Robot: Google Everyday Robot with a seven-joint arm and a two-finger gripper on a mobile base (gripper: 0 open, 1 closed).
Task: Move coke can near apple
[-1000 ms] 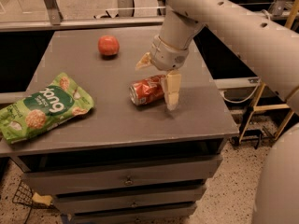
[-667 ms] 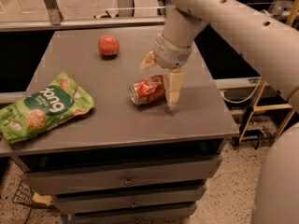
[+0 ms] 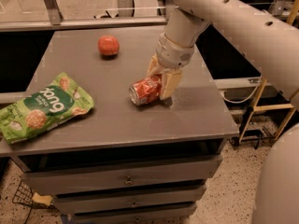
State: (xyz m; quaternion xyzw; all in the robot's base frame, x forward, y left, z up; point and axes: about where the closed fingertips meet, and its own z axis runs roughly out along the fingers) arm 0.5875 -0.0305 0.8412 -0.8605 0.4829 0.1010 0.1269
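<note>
Gripper (image 3: 159,84) is down at the tabletop, right of centre, with its pale fingers (image 3: 169,80) set either side of the coke can (image 3: 144,90). One finger is in front of the can's right end and one behind, both drawn in against it. The can lies on its side on the grey table (image 3: 117,122), silver end facing left.

Surroundings: the apple (image 3: 108,45) sits toward the far left of the table, well apart from the can, up and to the left of it. A green snack bag (image 3: 44,107) lies flat at the near-left edge, partly overhanging it. It is off to the side of the line from can to apple, not between them. The robot arm (image 3: 224,17) comes in from the upper right and crosses the table's far-right corner. Drawer fronts (image 3: 126,180) show beneath the top.

Change from a second ago: the fingers stood wider then, the front one just right of the can and the rear one up and away. They have since closed in. Can, apple and bag lie where they did.

Count: one can, one apple, one bag, one gripper.
</note>
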